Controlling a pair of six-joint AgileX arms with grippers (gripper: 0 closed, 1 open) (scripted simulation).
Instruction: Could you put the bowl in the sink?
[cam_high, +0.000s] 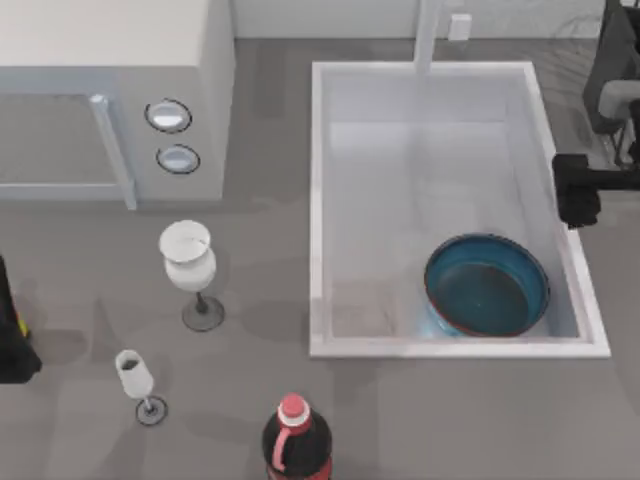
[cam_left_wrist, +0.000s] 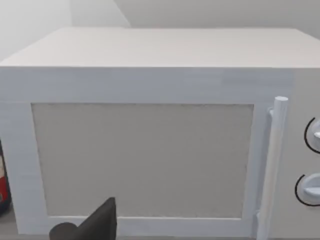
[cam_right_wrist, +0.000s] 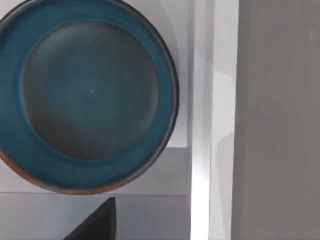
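Bowl (cam_high: 487, 286) in sink (cam_high: 320, 200) — microwave (cam_high: 110, 90) well left.

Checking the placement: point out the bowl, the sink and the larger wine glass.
bowl (cam_high: 487, 286), top view, dark teal inside.
sink (cam_high: 316, 200), top view, left rim.
larger wine glass (cam_high: 187, 258), top view, white cup.

White microwave-like box (cam_left_wrist: 150, 115), front face toward the camera: flat top, grey door panel (cam_left_wrist: 142, 160) in a white frame, upright white bar handle (cam_left_wrist: 272, 165) beside it, 2 round knobs (cam_left_wrist: 312, 135) at the edge. Dark gripper finger (cam_left_wrist: 97, 225) low in front.
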